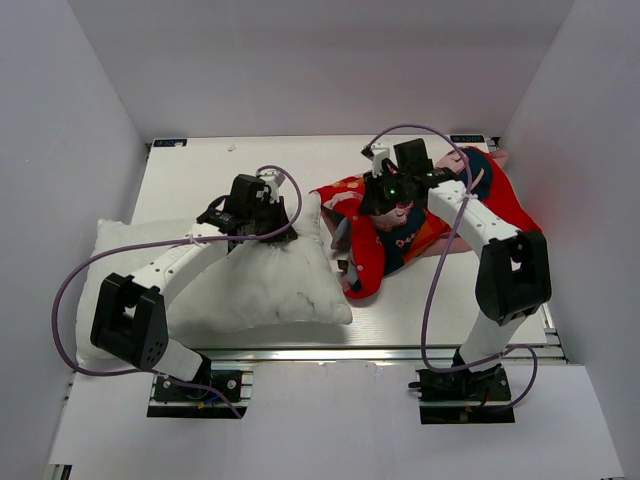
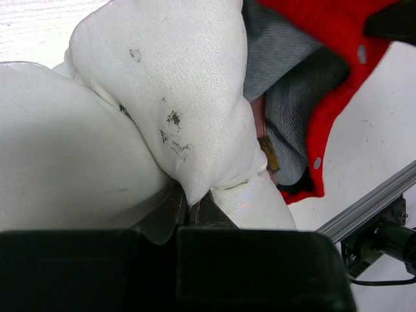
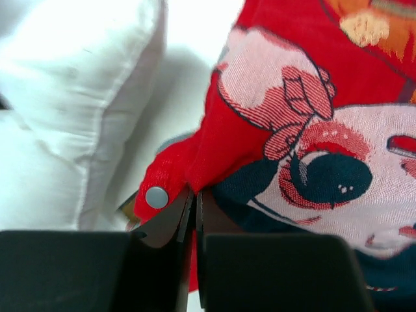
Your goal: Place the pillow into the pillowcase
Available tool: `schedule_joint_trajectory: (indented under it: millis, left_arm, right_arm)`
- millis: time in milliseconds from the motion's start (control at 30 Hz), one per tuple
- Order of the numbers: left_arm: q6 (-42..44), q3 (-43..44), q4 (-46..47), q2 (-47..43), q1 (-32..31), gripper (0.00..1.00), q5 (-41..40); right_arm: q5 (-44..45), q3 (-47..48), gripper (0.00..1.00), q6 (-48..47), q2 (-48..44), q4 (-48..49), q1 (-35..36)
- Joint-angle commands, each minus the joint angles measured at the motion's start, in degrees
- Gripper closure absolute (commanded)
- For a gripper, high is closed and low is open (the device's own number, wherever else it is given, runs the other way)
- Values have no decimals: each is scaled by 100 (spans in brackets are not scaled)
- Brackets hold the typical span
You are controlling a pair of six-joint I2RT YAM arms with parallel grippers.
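Note:
The plump white pillow (image 1: 240, 280) lies on the left half of the table. My left gripper (image 1: 272, 218) is shut on its upper right corner; the left wrist view shows that speckled corner (image 2: 188, 110) pinched in my jaws (image 2: 194, 205). The red pillowcase (image 1: 400, 225) with cartoon faces lies crumpled at centre right, its mouth facing the pillow. My right gripper (image 1: 385, 195) is shut on the pillowcase's red edge (image 3: 195, 169) by a silver snap (image 3: 156, 197). The grey-pink inside of the pillowcase (image 2: 286, 84) shows just past the pillow corner.
An aluminium rail (image 1: 380, 352) runs along the table's near edge. White walls (image 1: 60, 180) enclose the table on the left, back and right. Purple cables (image 1: 432, 290) loop from both arms over the table.

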Motion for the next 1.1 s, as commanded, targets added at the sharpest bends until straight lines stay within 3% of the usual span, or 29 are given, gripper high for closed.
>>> schedule_joint_trajectory:
  millis: [0, 67, 200, 233, 367, 533, 700, 900, 1067]
  left_arm:
    - [8, -175, -97, -126, -25, 100, 275]
    - [8, -201, -123, -214, -17, 100, 249]
    - [69, -211, -290, -345, -25, 100, 109]
    - [96, -210, -368, -372, -17, 100, 82]
    - [166, -167, -615, -600, -25, 100, 3]
    - [184, -114, -931, -960, -25, 100, -155]
    - [105, -219, -1063, -1373, -25, 100, -261]
    - [8, -412, -1248, -1830, -25, 100, -524]
    - [-106, -597, -1345, -2234, -17, 100, -647]
  right_arm:
    - [411, -142, 93, -185, 249, -58, 6]
    - [649, -125, 90, -265, 390, -102, 6]
    - [1281, -238, 73, -467, 206, 64, 41]
    - [1396, -317, 59, -633, -64, 317, 93]
    - [1547, -538, 41, -1126, -760, 697, 243]
    - [1862, -905, 37, -1372, -1314, 671, 891]
    - [3865, -1434, 30, -1293, -1237, 1137, 2148]
    - [5192, -1162, 28, -1529, -385, 1241, 2379]
    - [5502, -1249, 27, -1987, -190, 1497, 2370]
